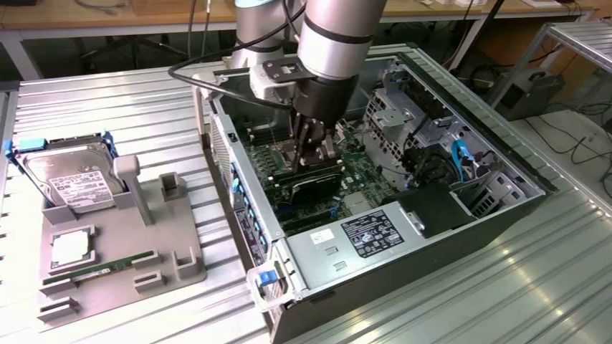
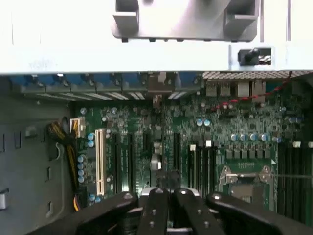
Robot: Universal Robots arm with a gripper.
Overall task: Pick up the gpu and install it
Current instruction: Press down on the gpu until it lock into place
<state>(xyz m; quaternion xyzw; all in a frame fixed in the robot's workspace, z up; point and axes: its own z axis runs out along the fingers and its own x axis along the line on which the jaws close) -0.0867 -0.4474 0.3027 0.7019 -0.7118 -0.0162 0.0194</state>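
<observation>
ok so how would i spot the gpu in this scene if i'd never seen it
Find the open computer case lying on the metal table. On its green motherboard, directly under the gripper, sits the gpu: a flat black card, unlike the silver hard drive on the grey holder outside.

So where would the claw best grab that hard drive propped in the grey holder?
Probably by its upper edge, coming down from above. The hard drive stands on edge, leaning back in the grey holder, whose walls cover its lower end, so the top is left free. A blue frame at that edge may narrow the spot.
</observation>
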